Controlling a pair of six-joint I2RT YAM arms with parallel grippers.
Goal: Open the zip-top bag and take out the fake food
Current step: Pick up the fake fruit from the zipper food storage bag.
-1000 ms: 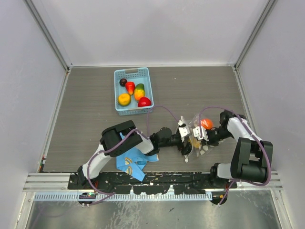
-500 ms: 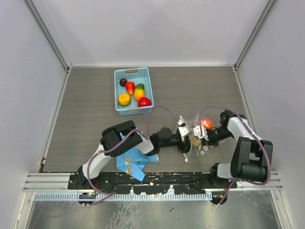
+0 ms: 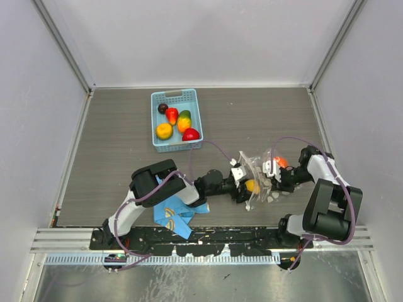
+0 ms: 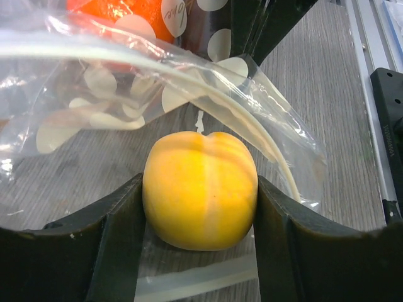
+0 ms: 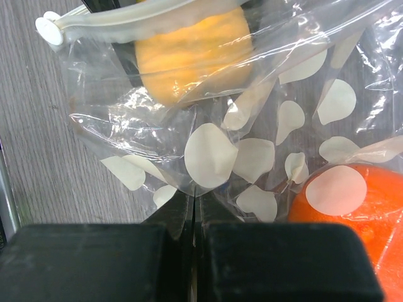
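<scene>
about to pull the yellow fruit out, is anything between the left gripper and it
Nothing visible: the left gripper clamps the yellow fruit bare on both sides. The zip-top bag only lies behind, over and under it.

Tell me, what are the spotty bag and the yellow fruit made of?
The spotty bag looks like thin, clear, shiny plastic: you can see through it, and it crinkles and glints. The yellow fruit is probably smooth plastic: its skin is even and slightly glossy, with a neat moulded groove, unlike real peel.
</scene>
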